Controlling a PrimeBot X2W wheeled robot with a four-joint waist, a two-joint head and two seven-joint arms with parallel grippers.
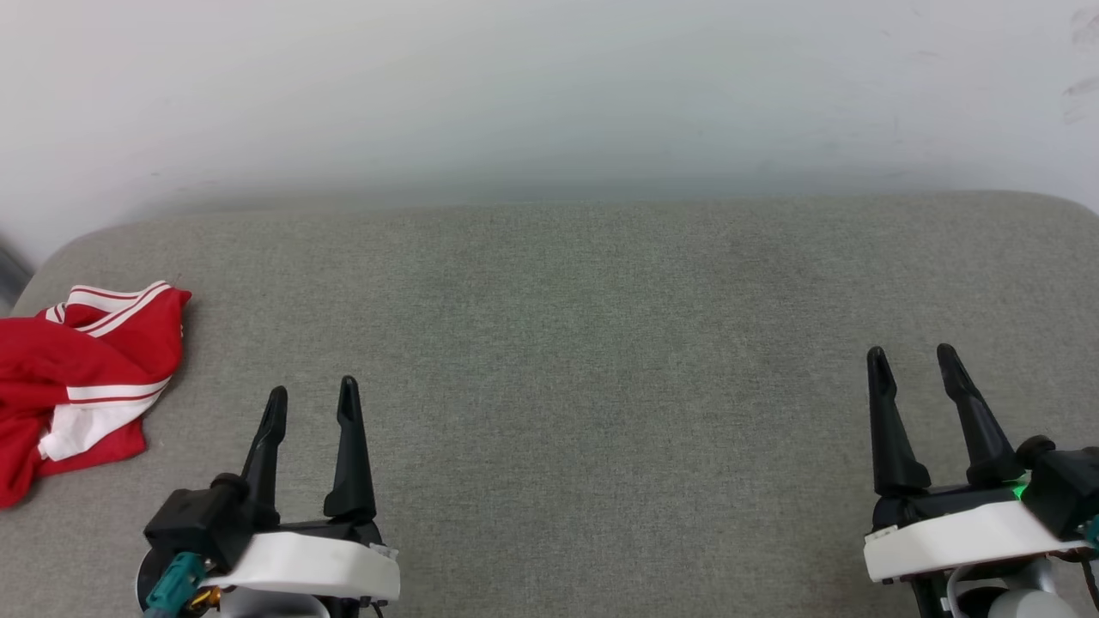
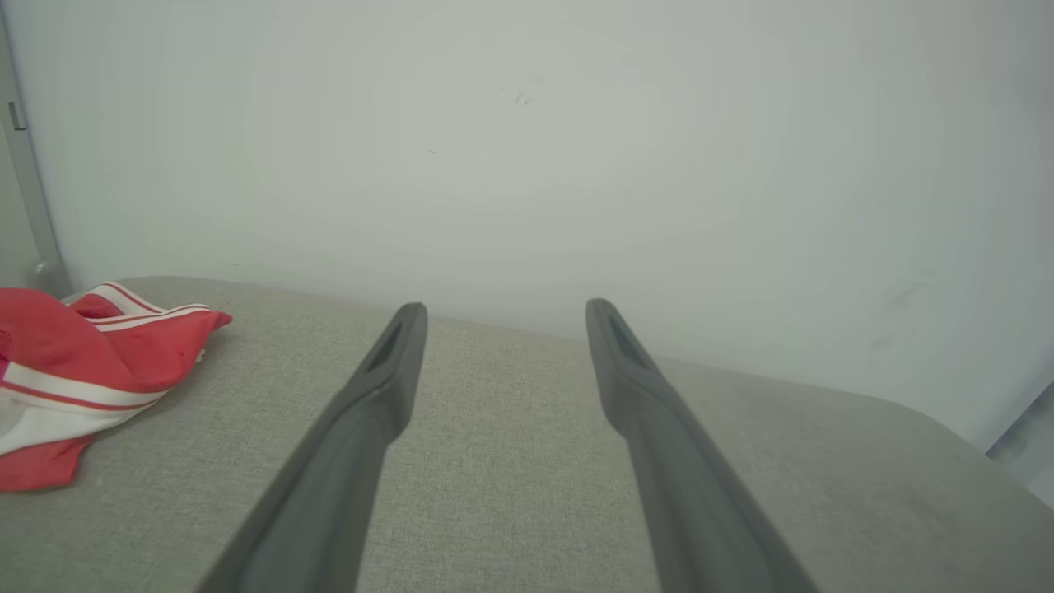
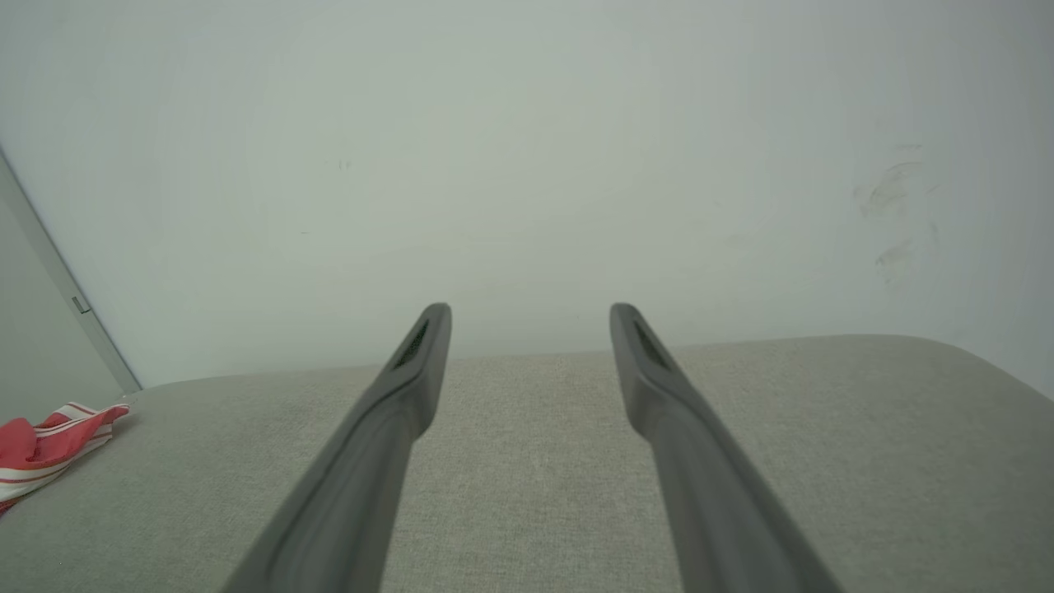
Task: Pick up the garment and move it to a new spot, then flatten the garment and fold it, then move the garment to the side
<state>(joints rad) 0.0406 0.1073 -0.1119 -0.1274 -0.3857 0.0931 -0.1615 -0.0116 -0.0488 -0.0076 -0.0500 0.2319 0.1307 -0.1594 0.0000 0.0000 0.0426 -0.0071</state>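
Open and empty: left gripper, right gripper.
Crumpled garment left of the left gripper, edge-cropped, front buried in folds.

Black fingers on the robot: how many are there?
4. Two belong to the left gripper at the lower left of the head view, near the red garment; two belong to the right gripper at the lower right. None look hidden.

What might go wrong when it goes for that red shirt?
The shirt lies crumpled near the grey top's left edge, so a nudge might push it off. Because it is bunched, the open left hand may pinch several layers, and then it won't spread flat. The right hand sits far across, a long reach to help.
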